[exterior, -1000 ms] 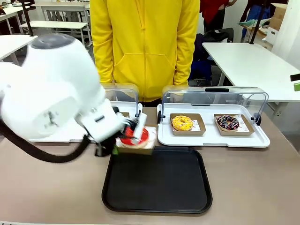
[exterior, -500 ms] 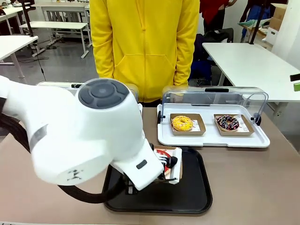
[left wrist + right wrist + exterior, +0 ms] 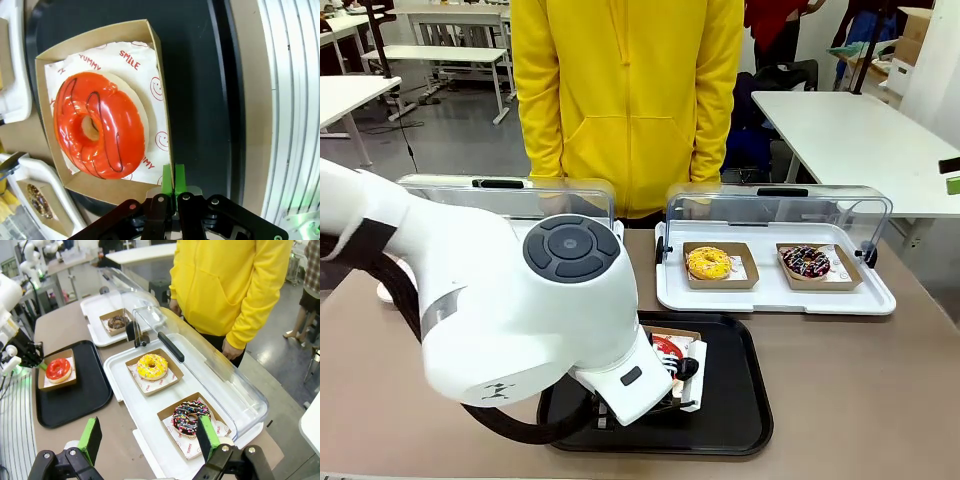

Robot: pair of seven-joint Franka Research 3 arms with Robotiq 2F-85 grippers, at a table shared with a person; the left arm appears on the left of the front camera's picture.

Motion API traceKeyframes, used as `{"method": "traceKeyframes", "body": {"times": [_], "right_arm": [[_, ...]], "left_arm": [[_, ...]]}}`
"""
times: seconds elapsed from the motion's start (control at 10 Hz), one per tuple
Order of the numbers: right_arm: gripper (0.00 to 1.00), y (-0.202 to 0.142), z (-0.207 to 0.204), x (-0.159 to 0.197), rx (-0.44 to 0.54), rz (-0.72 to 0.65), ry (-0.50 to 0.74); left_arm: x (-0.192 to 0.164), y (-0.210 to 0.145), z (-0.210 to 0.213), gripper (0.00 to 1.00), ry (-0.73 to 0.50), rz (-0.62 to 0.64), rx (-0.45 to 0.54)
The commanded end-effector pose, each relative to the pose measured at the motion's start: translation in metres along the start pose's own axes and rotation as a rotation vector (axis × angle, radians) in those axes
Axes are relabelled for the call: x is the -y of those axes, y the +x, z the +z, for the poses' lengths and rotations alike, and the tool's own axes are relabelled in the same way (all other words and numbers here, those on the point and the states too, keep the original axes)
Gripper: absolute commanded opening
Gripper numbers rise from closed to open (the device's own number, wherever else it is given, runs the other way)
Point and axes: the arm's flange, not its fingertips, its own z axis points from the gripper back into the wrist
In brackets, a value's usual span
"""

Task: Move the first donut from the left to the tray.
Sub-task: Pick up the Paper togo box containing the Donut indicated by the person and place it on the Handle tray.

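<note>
White tables point(image 3: 840, 130) behind, grey floor point(image 3: 460, 140), bench point(image 3: 430, 52) far left

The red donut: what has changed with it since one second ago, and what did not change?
The left gripper, still shut on the cardboard holder, carried the red donut from the tray's far-left rim to over its middle. The yellow donut and chocolate donut stayed.

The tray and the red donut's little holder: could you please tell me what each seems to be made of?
The tray looks like black plastic with a smooth, faintly shiny finish; its rounded corners and moulded raised rim suggest that. The holder looks like thin brown cardboard, matte, with folded walls and a raw cut edge; the left gripper pinches one wall. A white printed paper liner lies under the donut.
</note>
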Motion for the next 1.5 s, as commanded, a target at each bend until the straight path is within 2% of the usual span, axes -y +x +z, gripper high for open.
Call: {"method": "traceKeyframes", "body": {"times": [0.0,0.4,0.5,0.6,0.8,1.0,1.1,1.2,1.4], "right_arm": [[1.0,0.003,0.0,0.0,0.015,0.01,0.001],[1.0,0.003,0.0,0.0,0.015,0.01,0.001],[1.0,0.003,0.0,0.0,0.015,0.01,0.001],[1.0,0.003,0.0,0.0,0.015,0.01,0.001],[1.0,0.003,0.0,0.0,0.015,0.01,0.001],[1.0,0.003,0.0,0.0,0.015,0.01,0.001],[1.0,0.003,0.0,0.0,0.015,0.01,0.001],[1.0,0.003,0.0,0.0,0.015,0.01,0.001],[1.0,0.003,0.0,0.0,0.015,0.01,0.001]], "left_arm": [[0.023,-0.025,-0.019,0.02,0.019,0.028,-0.005],[0.025,-0.024,-0.03,0.02,-0.013,0.026,-0.013],[0.024,-0.024,-0.031,0.23,-0.015,0.039,-0.021],[0.021,-0.024,-0.031,0.55,-0.018,0.047,-0.018],[0.017,-0.023,-0.024,1.0,-0.02,0.058,-0.008],[-0.001,-0.017,0.014,1.0,0.0,0.073,-0.006],[-0.009,-0.01,0.035,0.9,-0.009,0.065,-0.001],[-0.017,-0.003,0.051,1.0,-0.01,0.06,-0.006],[-0.023,0.002,0.07,1.0,-0.02,0.044,-0.003]]}}
